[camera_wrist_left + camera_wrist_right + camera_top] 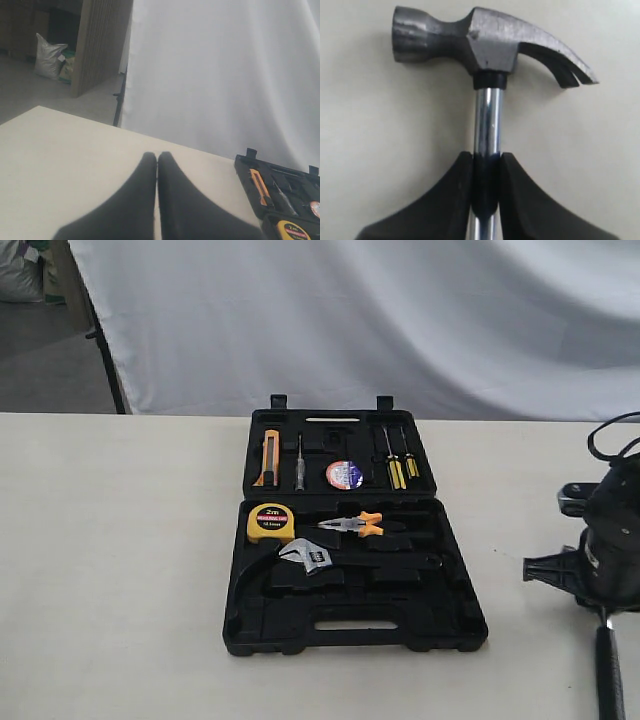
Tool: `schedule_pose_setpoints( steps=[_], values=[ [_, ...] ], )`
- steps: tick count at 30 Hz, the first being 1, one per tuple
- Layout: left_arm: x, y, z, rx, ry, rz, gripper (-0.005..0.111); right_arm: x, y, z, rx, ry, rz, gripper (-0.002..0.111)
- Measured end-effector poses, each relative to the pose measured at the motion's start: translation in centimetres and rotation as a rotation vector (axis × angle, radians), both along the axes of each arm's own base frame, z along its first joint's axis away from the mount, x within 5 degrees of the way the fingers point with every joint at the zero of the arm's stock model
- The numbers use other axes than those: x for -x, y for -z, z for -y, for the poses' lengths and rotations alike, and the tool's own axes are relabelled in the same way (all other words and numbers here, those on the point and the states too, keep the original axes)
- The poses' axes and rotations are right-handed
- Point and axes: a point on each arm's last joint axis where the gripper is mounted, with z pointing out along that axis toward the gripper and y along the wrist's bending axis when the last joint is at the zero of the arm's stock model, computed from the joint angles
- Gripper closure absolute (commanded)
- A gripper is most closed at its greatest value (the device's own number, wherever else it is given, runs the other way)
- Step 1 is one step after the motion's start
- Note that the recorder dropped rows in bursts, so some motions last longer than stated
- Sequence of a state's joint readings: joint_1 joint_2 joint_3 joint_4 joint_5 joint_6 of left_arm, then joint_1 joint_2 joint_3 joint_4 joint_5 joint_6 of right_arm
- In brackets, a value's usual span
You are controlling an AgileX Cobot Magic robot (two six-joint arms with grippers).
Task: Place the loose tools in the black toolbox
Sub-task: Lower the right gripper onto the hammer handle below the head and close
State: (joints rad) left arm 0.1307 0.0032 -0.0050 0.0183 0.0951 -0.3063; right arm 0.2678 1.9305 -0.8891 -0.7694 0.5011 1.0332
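Right gripper (pixel 486 160): pinched on the chrome shaft of the hammer (pixel 487 45), just below the head. The hammer lies flat on the table (pixel 120 570).
Hammer position: about 4 o'clock of the black toolbox (pixel 460 632), well apart from it.
Left gripper (pixel 157 162): fingers pressed together, nothing held, over bare table.
Already in the box: wrench (pixel 307 557) in the near half, tape roll (pixel 344 474) in the far half.
Risk 1: I judge the smooth shaft may slide or twist in my jaws on the lift, because the long handle hangs off-balance.
Risk 2: the trailing handle could clip the box rim or knock the wrench on the way in.
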Motion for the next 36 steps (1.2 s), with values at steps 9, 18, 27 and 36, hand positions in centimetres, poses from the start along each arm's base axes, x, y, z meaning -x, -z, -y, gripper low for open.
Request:
schedule_pose_setpoints(
  steps=[9,18,27,36],
  values=[
    [0.0,0.0,0.0,0.000,0.000,0.000,0.106,-1.1,-0.1,-2.1,-0.129,-0.308,0.079,0.109],
    [0.0,0.0,0.0,0.000,0.000,0.000,0.106,-1.2,0.0,-2.4,-0.130,-0.377,0.085,0.109],
    [0.0,0.0,0.0,0.000,0.000,0.000,0.106,-1.2,-0.1,-2.6,-0.137,-0.386,0.095,0.058],
    [0.0,0.0,0.0,0.000,0.000,0.000,0.106,-2.6,0.2,-3.4,-0.207,-0.370,0.167,0.059]
  ],
)
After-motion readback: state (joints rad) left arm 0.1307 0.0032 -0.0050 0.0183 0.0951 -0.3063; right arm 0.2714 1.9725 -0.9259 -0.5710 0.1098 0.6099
